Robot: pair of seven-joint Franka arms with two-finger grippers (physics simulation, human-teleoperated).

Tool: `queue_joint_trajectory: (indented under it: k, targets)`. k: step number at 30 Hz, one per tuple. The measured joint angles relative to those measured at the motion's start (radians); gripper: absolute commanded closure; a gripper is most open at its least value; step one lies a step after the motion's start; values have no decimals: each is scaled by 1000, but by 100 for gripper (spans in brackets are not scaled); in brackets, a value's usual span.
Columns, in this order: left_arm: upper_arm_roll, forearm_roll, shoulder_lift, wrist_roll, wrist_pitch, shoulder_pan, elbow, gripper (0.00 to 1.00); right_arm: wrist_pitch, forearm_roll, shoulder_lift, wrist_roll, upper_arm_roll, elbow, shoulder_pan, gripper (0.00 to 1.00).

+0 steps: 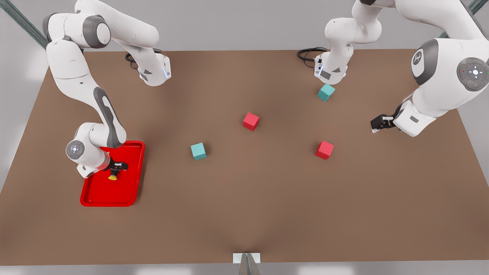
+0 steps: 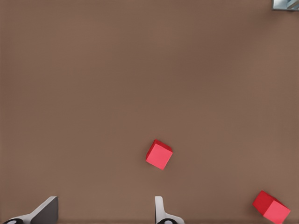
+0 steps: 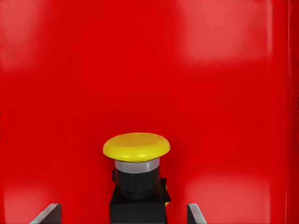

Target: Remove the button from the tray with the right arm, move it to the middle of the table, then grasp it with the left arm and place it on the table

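The button, glossy domed yellow cap on a boxy black body, lies in the smooth red tray between the right claw's spread fingers. The left claw waits wide above the matte brown bench.

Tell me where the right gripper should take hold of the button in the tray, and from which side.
Grip the button on its dark boxy body below the yellow cap: its flat sides suit the pads, while the cap is round and wider. The right gripper, open over the tray, already straddles that body in the wrist view, so closing there looks best.
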Motion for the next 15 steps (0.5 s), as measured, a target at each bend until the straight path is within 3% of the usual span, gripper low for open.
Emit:
queue_joint_trajectory:
  k: [6,7,8,10,15]
  targets:
    - [0,0,2,0,1,0,0,0,72,0,10,-9,0,0,0,0]
    - [0,0,2,0,1,0,0,0,79,0,11,-11,0,0,1,21]
    - [0,0,3,0,1,0,0,0,85,1,12,-12,0,0,1,51]
    - [0,0,3,0,0,0,0,0,94,2,12,-15,0,1,1,58]
    - [0,0,2,-2,-1,-2,0,0,109,12,11,-29,1,8,1,60]
